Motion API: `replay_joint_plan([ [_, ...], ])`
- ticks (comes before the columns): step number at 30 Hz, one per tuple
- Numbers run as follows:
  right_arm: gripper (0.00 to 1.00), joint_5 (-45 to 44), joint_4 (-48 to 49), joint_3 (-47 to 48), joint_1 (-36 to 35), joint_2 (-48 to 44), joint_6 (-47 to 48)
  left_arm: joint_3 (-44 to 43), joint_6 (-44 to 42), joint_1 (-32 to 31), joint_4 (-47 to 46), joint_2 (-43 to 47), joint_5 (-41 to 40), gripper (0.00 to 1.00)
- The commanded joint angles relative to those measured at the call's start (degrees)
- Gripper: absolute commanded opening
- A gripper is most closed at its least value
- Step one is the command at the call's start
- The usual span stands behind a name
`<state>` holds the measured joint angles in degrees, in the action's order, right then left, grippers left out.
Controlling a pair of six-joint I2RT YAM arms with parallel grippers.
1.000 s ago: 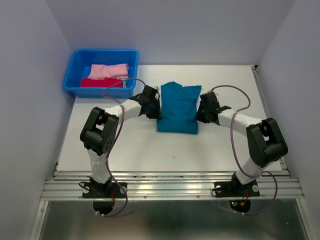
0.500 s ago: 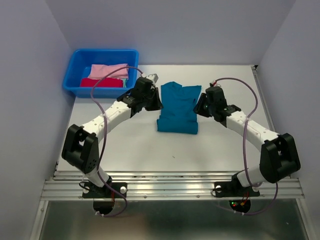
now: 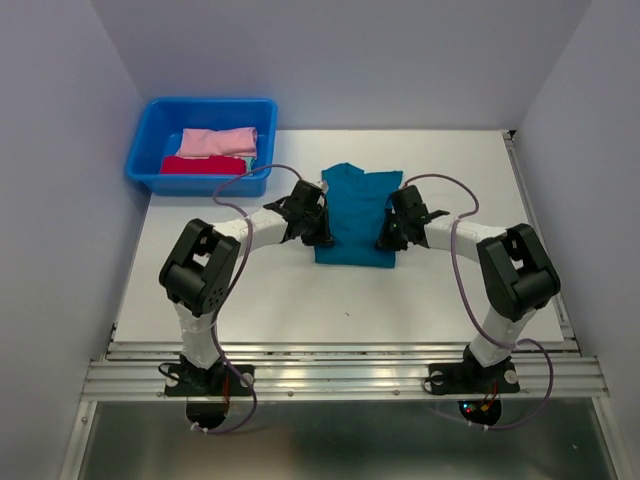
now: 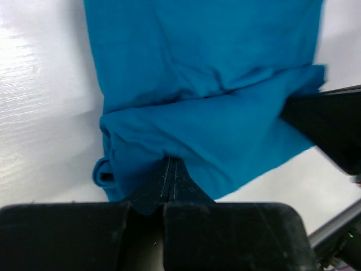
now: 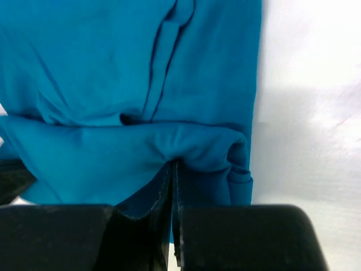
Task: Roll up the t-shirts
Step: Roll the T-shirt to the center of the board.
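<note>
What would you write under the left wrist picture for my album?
Left gripper pinching the bunched edge of the teal t-shirt on the white table.

Soft, even overhead light fills the top view, sharp throughout, with faint shadows on the matte white tabletop [image 3: 300,290]. In the left wrist view, glare bleaches it at nine o'clock (surface detail lost) and the teal-blue soft cloth t-shirt [image 4: 214,56] smears at three o'clock.

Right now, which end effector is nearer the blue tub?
Left. The left end effector pinches the teal t-shirt's edge facing the blue tub; the right end effector pinches the opposite edge.
</note>
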<state>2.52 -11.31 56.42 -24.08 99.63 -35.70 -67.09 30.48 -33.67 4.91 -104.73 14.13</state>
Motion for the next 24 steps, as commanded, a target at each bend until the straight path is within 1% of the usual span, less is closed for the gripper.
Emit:
replay_joint_plan([
  [1, 0.05, -7.4, -2.3, 3.5, -0.2, 2.4, 0.5, -1.4, -0.5, -0.1, -0.8, -2.4, -4.1, 0.00],
  [4, 0.07, -8.1, -3.5, 3.3, -0.8, -0.7, 1.7, -1.4, -0.9, -0.5, 0.0, 0.5, -6.3, 0.00],
  [6, 0.08, -8.8, -3.7, 2.2, -0.8, -5.2, 1.7, -1.8, -1.5, -1.4, 1.4, 2.9, -9.2, 0.00],
  [9, 0.10, -10.8, -3.9, 1.8, -0.8, -8.8, 1.4, -2.4, -1.7, -1.6, 2.4, 3.8, -9.7, 0.00],
  [14, 0.10, -12.3, -4.2, 4.1, -0.8, -4.4, 1.7, -3.0, -1.5, -1.5, 0.8, -0.6, -9.0, 0.00],
  [15, 0.09, -11.8, -3.9, 5.0, -0.8, -1.5, 1.7, -3.2, -1.5, -1.6, 0.6, -2.6, -8.3, 0.00],
  [19, 0.07, -8.7, -1.6, 4.1, -0.8, 2.2, 1.3, -2.7, -1.1, -1.6, -0.2, -5.2, -7.6, 0.00],
  [24, 0.07, -8.4, -1.1, -0.8, -1.9, -0.6, -0.1, 1.1, -1.2, -1.7, -0.4, -2.3, -6.8, 0.00],
])
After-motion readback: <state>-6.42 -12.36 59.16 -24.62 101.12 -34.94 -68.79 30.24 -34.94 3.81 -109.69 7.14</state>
